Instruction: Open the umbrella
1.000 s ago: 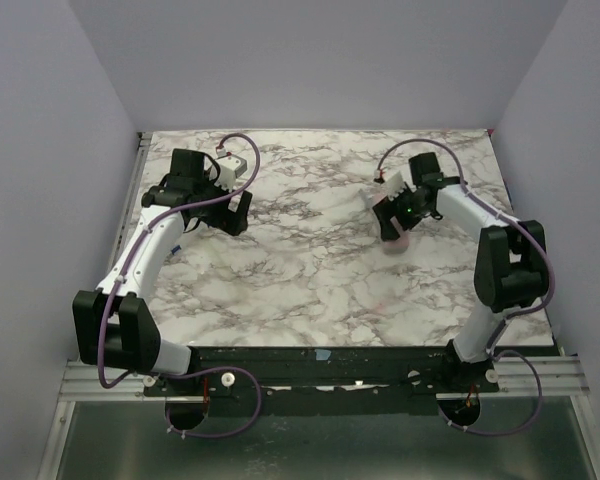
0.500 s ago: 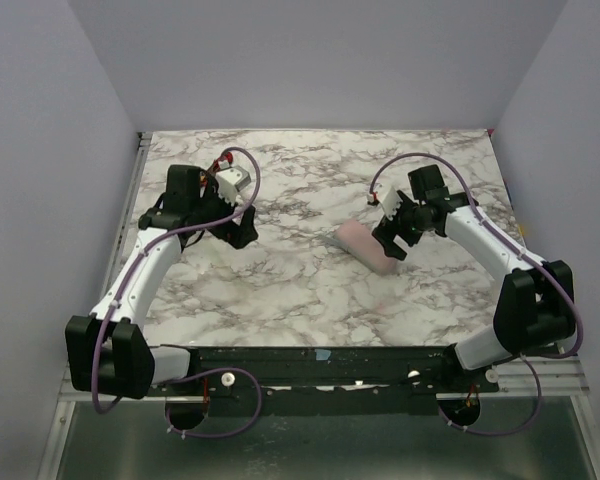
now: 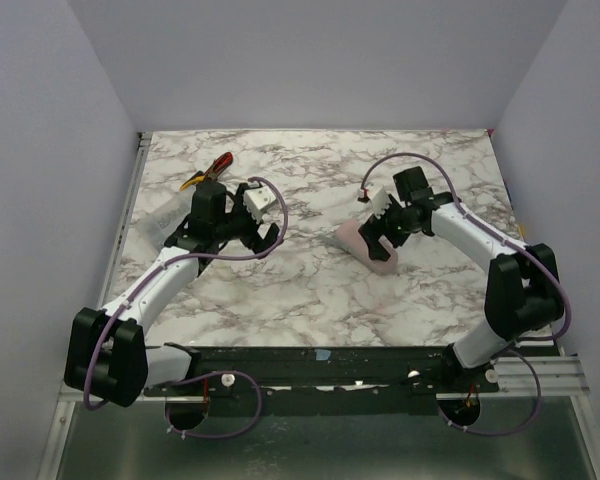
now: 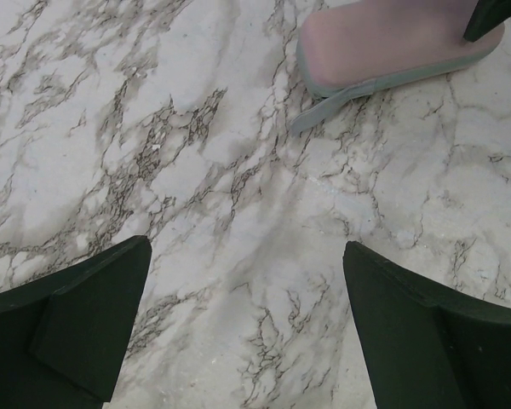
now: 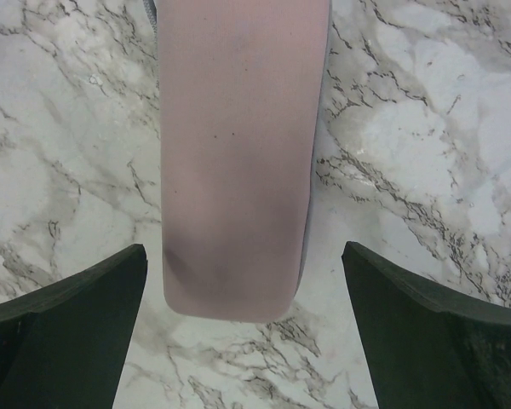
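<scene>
One umbrella (image 5: 238, 153), seemingly folded, beneath right end effector (image 5: 244, 256).

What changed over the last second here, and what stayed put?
The left gripper swung inward toward the middle of the table, still open, uncovering the red-and-yellow pliers at the far left. The right gripper shifted slightly left and opened wider over the umbrella, which now lies exposed and ungripped. The umbrella remains folded.
</scene>
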Available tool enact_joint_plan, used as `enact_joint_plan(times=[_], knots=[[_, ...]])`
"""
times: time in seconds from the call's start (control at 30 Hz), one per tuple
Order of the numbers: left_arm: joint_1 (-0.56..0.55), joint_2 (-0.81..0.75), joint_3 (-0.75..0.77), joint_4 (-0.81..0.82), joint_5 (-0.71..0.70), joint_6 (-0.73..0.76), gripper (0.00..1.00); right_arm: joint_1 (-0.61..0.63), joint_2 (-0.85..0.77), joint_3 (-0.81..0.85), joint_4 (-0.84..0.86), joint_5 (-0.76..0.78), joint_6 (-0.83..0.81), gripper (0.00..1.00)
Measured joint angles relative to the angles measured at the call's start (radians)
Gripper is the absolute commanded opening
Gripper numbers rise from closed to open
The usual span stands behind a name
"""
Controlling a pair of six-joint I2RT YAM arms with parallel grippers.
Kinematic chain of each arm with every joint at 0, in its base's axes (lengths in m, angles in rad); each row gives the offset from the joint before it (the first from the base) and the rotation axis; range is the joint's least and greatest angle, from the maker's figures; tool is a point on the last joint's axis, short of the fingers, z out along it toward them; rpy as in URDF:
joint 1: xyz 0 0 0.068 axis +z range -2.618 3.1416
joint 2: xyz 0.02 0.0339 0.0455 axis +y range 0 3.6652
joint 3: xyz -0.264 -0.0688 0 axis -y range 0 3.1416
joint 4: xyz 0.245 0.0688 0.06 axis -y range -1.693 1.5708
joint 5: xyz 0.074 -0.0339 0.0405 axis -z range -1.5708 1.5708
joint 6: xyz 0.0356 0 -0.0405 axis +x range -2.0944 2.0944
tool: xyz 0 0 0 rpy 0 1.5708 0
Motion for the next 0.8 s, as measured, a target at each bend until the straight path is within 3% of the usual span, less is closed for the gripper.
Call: enact_joint_plan(times=[0.2, 0.37, 0.57, 0.8], knots=[[-0.022, -0.064, -0.095, 0.107, -0.037, -0.037, 0.88, 0.038, 0.032, -0.071, 0.077, 0.045, -0.005, 0.79], [-0.093, -0.135, -0.185, 0.176, -0.042, -0.047, 0.78, 0.043, -0.002, -0.153, 0.109, 0.027, -0.129, 0.64], [-0.235, -0.121, -0.249, 0.265, -0.110, -0.080, 0.66, 0.043, -0.066, -0.226, 0.105, -0.033, -0.348, 0.57], [-0.340, 0.047, -0.241, 0.409, -0.198, -0.212, 0.59, 0.043, -0.101, -0.270, 0.098, -0.105, -0.571, 0.54]])
